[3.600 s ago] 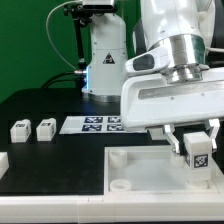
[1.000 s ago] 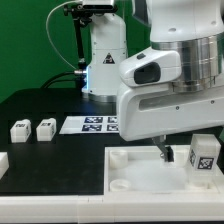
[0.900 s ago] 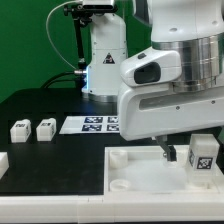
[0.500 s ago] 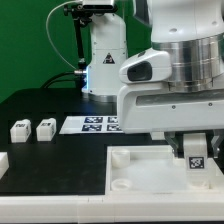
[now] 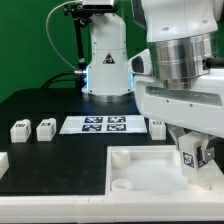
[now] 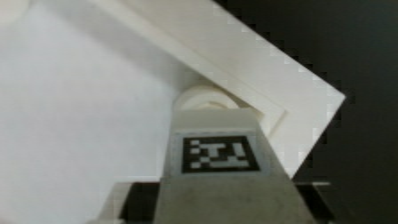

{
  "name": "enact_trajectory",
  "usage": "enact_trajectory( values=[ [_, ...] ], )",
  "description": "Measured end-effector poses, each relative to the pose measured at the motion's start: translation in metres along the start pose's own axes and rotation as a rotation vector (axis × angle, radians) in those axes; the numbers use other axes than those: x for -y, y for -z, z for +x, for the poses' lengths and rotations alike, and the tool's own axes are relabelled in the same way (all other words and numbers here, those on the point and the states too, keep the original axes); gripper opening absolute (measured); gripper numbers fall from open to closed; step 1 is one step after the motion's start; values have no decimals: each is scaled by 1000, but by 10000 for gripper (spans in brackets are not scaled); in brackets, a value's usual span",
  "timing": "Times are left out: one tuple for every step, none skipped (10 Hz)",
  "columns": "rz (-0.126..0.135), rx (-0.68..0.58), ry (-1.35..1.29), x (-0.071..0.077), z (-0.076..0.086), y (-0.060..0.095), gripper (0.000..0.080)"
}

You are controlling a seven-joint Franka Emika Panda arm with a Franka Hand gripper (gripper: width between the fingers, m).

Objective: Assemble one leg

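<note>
The gripper [image 5: 195,149] is clamping the leg [image 5: 193,159] upright at the white panel's corner socket [image 6: 214,100], but whether it touches the panel or is already inserted can't be told from these views.

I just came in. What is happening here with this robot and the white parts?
The arm's pincer holds one leg, tag facing out, low at the white panel, near its corner on the exterior view's right. In the wrist view a round socket in the panel lies at the leg's end. I cannot tell whether the leg touches the panel. Two spare legs sit on the table, at the exterior view's left of the marker board.
</note>
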State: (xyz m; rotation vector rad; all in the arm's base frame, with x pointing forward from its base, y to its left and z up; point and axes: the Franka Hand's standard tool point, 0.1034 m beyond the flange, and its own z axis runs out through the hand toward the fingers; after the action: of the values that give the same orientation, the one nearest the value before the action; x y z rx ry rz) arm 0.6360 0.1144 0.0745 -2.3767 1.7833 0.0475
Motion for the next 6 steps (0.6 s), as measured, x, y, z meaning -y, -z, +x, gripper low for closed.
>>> enact_trajectory(
  values=[
    [3,-2,-76,0,-2,-1,291],
    [5,5,-221,1,-5,-1,291],
    [3,10,-288,2,-6,-2,292],
    [2,11,-288,2,-5,-2,292],
    [3,11,-252,2,-6,-2,303],
    [3,11,-222,2,-6,-2,303]
  ],
)
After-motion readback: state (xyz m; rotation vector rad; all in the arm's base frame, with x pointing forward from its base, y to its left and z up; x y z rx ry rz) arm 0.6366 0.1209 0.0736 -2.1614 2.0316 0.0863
